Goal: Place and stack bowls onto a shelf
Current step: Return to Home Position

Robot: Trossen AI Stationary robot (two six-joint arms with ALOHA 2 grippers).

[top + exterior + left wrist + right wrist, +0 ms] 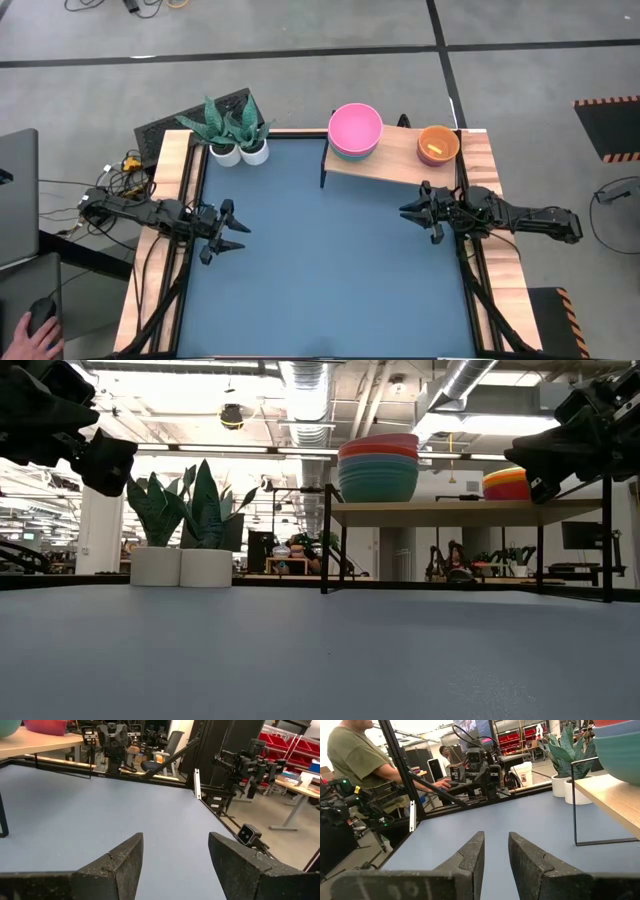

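The shelf (395, 165), a pale wood board on thin dark legs, stands at the upper right of the table (330, 290) in the high view. It carries two stacks of bowls. The big stack (355, 130), at the board's left end, has a pink bowl on top; in the low view red and blue-green rims show beneath it, but the exact count is unclear. The small stack (438, 145), at the right end, has an orange bowl on top.

Both arms reach in level from the table's sides. The left pincer (235, 232) hovers at centre left, its fingers (117, 865) wide apart and empty. The right pincer (408, 213) hangs just below the shelf's right end, its fingers (470, 857) a narrow gap apart and empty.

Two potted plants (238, 135) stand at the upper left. A person (355, 757) is near the table's lower left corner.
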